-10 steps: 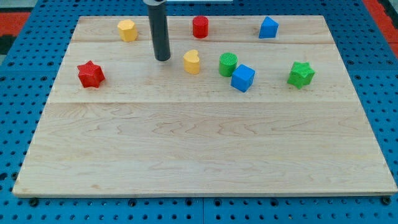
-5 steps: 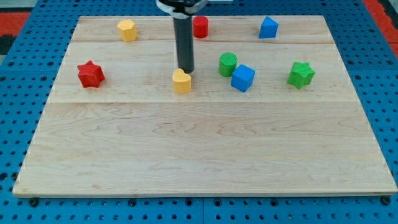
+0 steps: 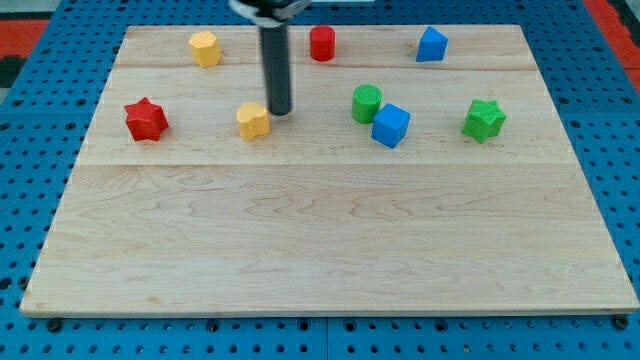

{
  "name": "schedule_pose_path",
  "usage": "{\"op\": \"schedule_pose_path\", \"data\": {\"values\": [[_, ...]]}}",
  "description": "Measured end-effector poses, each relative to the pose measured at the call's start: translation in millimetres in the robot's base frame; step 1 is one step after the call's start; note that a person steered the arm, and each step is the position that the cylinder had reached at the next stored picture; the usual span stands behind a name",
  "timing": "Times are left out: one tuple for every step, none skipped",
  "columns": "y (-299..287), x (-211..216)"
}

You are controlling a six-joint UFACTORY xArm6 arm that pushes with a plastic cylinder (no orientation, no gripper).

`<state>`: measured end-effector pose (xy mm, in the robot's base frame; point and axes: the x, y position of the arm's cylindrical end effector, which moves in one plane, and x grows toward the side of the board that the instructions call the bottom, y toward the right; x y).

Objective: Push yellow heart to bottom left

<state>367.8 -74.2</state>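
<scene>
the rod's upper end is blurred and cut off by the view's top edge, and where my tip (image 3: 279, 110) meets the yellow heart (image 3: 253, 120) is too close to tell.

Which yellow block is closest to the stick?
The yellow heart, just left of my tip. The other yellow block sits far off near the view's top.

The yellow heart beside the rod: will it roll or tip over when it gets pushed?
The yellow heart looks squat and flat-bottomed, so it probably slides rather than rolls. With my tip off-centre at its upper right, it may twist. The wooden board seems smooth.
</scene>
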Motion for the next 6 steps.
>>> {"op": "schedule_pose_path", "data": {"values": [[-60, 13], [-49, 7], [-64, 36], [-92, 75], [-78, 73], [-101, 132]]}}
